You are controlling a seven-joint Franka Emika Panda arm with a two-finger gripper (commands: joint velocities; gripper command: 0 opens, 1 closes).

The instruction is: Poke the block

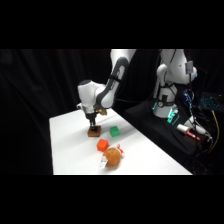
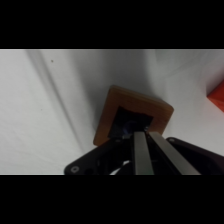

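Gripper atop flat block.

The pincer stands right over the block. Just right sits a green cube; nearer, an orange-red block and a round brownish object. The bench's left part lies open.

The scene is enclosed by black curtain, which is hung behind and to the left of the white table. The table top is brightly lit from above, while the surroundings are left dark. To the right, a black-covered surface is set beside the table. Electronic equipment with blue and green lights and loose cables are located at the far right.
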